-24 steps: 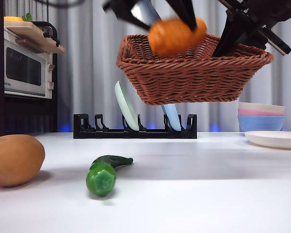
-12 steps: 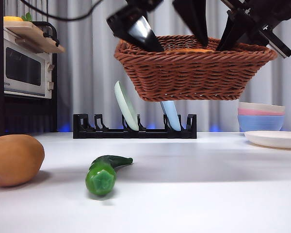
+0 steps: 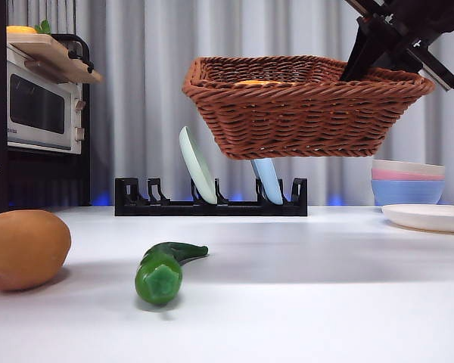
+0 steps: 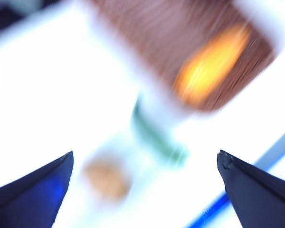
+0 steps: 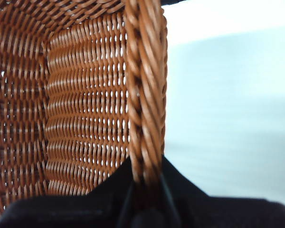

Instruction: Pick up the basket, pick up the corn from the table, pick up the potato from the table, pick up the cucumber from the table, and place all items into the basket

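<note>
My right gripper (image 3: 363,60) is shut on the right rim of the basket (image 3: 303,113) and holds it in the air above the table (image 3: 325,287). The right wrist view shows the wicker rim (image 5: 145,95) pinched between its jaws. The corn (image 3: 259,82) lies inside the basket, only its orange top showing; in the blurred left wrist view it is a yellow patch (image 4: 211,66) in the basket (image 4: 152,42). My left gripper (image 4: 142,190) is open and empty, high above the table. The potato (image 3: 24,249) lies front left, the cucumber (image 3: 163,272) beside it.
A black dish rack (image 3: 210,198) with two plates stands behind the basket. A microwave (image 3: 34,106) on a shelf is at the far left. Stacked bowls (image 3: 407,181) and a white plate (image 3: 431,217) sit at the right.
My left gripper let the corn go into the basket, then lifted out of the front view. The basket stays held in the air.
</note>
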Controlling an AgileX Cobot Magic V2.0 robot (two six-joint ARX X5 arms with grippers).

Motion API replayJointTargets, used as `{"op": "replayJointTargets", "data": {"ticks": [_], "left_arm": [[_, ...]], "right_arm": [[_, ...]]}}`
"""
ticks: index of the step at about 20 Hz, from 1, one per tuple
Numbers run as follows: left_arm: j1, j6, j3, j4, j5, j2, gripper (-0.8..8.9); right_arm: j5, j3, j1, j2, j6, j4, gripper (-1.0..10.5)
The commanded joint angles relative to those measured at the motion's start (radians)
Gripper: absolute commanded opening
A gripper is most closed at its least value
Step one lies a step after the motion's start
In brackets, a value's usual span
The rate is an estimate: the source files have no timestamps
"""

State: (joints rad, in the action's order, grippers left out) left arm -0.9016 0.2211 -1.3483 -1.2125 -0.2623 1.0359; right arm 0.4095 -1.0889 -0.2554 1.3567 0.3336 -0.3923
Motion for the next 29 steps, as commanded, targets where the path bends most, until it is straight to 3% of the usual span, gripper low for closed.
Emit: {"op": "replayJointTargets", "data": {"ticks": [1, 4, 10, 15, 23, 24, 26, 29], "left_arm": [[0.0, 0.116, 0.068, -0.029, -0.053, 0.012, 5.04], [0.005, 0.174, 0.215, 0.063, -0.053, 0.012, 5.12], [0.175, 0.14, 0.419, 0.275, 0.092, 0.061, 5.13], [0.367, 0.06, 0.444, 0.417, 0.272, 0.184, 5.13], [0.422, 0.014, 0.444, 0.463, 0.296, 0.438, 4.96], [0.422, 0.008, 0.444, 0.463, 0.296, 0.445, 4.14], [0.422, -0.037, 0.444, 0.467, 0.292, 0.442, -0.1], [0.422, -0.08, 0.443, 0.467, 0.296, 0.426, -0.08]], "right_arm": [[0.008, -0.001, 0.001, -0.002, 0.015, 0.018, -0.2], [0.009, -0.001, 0.001, -0.002, 0.013, 0.018, -0.2], [0.009, -0.001, 0.001, -0.002, 0.012, 0.018, -0.2], [0.009, -0.001, 0.001, -0.002, 0.012, 0.018, -0.2], [0.008, -0.001, 0.001, -0.002, 0.013, 0.018, -0.2], [0.008, -0.001, 0.001, -0.002, 0.013, 0.018, -0.2], [0.008, -0.001, 0.001, -0.002, 0.013, 0.018, -0.2], [0.008, -0.001, 0.001, -0.002, 0.013, 0.017, -0.2]]}}
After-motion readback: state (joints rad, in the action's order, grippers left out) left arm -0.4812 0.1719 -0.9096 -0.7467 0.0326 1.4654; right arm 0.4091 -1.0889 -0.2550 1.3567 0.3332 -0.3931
